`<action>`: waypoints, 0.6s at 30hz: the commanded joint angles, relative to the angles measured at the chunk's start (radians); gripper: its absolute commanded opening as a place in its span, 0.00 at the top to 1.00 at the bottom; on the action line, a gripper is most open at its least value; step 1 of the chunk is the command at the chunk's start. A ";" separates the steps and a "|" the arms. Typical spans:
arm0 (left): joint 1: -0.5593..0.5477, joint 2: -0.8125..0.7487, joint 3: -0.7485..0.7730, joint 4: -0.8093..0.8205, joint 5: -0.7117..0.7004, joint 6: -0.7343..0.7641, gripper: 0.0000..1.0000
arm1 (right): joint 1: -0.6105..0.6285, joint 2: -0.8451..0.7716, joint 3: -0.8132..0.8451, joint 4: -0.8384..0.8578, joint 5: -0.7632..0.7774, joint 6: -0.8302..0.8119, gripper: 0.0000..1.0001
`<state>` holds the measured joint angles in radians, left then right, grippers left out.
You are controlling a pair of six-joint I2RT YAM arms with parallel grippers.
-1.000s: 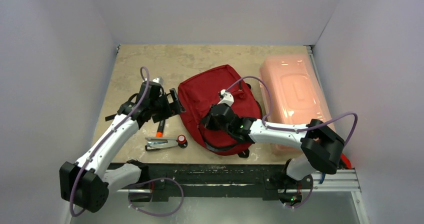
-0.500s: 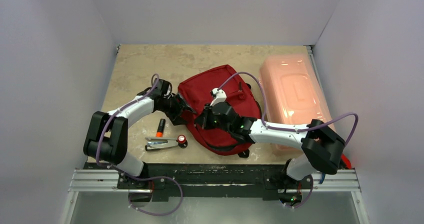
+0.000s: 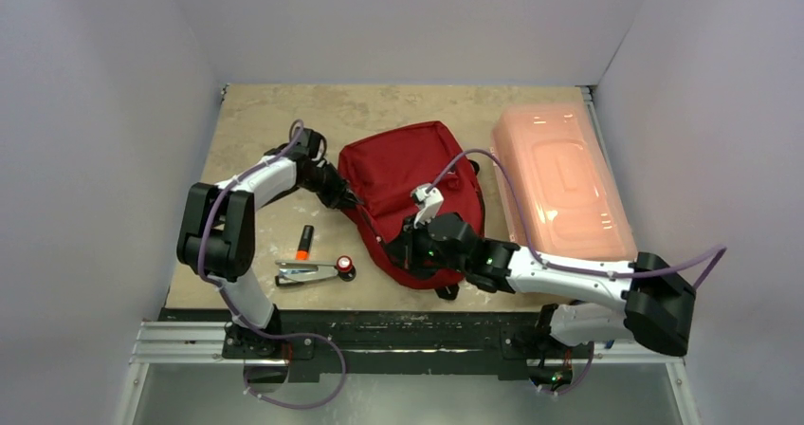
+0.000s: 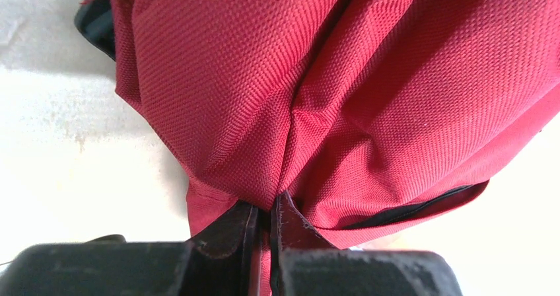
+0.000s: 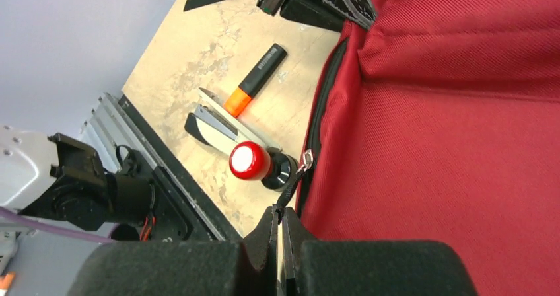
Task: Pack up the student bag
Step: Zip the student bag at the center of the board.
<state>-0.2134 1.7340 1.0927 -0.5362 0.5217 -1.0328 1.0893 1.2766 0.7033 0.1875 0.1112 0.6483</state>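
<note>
The student bag (image 3: 408,183), a dark red backpack, lies flat mid-table. My left gripper (image 3: 348,200) is at its left edge, shut on a pinched fold of the red fabric (image 4: 290,121); the left wrist view shows its fingertips (image 4: 247,217) closed on the cloth. My right gripper (image 3: 406,250) is at the bag's near-left side, shut on the black zipper pull (image 5: 291,189), which hangs from the zipper line (image 5: 323,104) of the bag (image 5: 462,131).
An orange and black highlighter (image 3: 303,242), a metal stapler (image 3: 301,272) and a small red-capped black item (image 3: 344,266) lie left of the bag. A pale pink translucent plastic box (image 3: 559,183) stands to its right. The rail (image 3: 408,335) runs along the near edge.
My left gripper reached the bag's left edge and closed on its fabric. The right gripper pulled the zipper pull toward the near edge, and the bag shifted slightly.
</note>
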 commanded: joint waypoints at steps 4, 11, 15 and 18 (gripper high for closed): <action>0.109 0.007 0.089 0.025 -0.087 0.109 1.00 | 0.026 -0.275 -0.125 -0.046 0.028 -0.019 1.00; 0.185 -0.063 0.062 0.059 -0.056 0.188 1.00 | 0.026 -0.600 -0.316 -0.034 0.117 0.006 1.00; 0.183 -0.086 -0.011 0.182 0.063 0.150 1.00 | 0.026 -0.545 -0.263 -0.092 0.190 0.056 1.00; 0.182 -0.088 -0.042 0.214 0.120 0.137 1.00 | 0.026 -0.373 -0.146 -0.107 0.133 0.072 0.91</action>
<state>-0.0338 1.6875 1.0866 -0.4496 0.5453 -0.8871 1.1126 0.7288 0.4225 0.1165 0.2379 0.6846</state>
